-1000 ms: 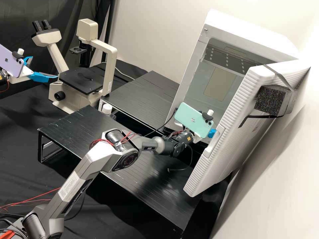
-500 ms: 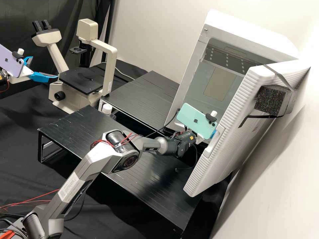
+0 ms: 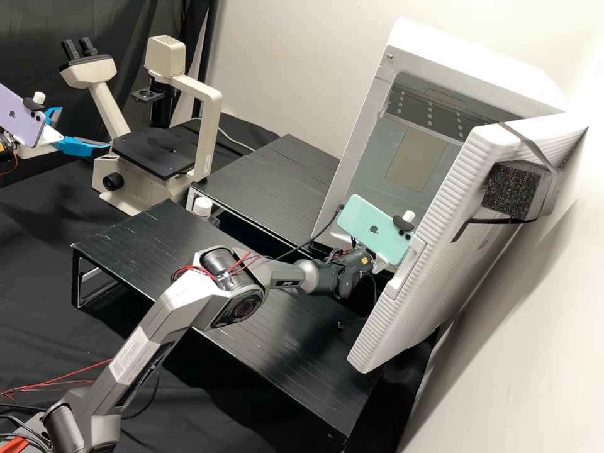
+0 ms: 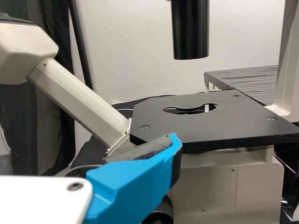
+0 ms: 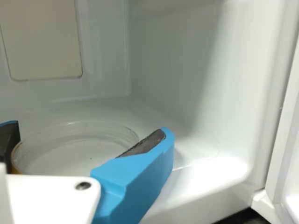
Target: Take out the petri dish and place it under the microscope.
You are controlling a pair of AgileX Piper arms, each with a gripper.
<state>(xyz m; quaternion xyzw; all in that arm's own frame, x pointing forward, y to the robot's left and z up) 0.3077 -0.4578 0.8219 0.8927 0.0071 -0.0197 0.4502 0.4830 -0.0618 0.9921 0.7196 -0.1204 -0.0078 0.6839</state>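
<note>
Hanging between nine and ten o'clock from the middle of the high view, the left gripper (image 3: 85, 128) is released, its blue fingers spread. A purple phone (image 3: 24, 119) is mounted on it. Next comes the microscope (image 3: 106, 176) at ten o'clock, close by that gripper; the left wrist view shows the cut-out in its black stage (image 4: 224, 121). A bottle (image 3: 202, 206) with a white cap is just past nine, beside the near stand (image 3: 132, 242), which runs from nine round to five. At eleven is the far stand (image 3: 270, 182). The right arm (image 3: 167, 305) comes up from between seven and eight and crosses over the near stand.

The green phone (image 3: 365, 226) is at three, close to the middle, with the right gripper (image 3: 380, 263) under it. In the right wrist view the right gripper (image 5: 93, 128) is parted around the dish (image 5: 84, 149), one finger to each side; I cannot tell whether either touches the rim. The dish lies flat on the floor of the white box (image 3: 465, 63), which stands between one and two. Its door (image 3: 434, 207) is open just short of three, with a foam block (image 3: 513, 192) strapped on.
</note>
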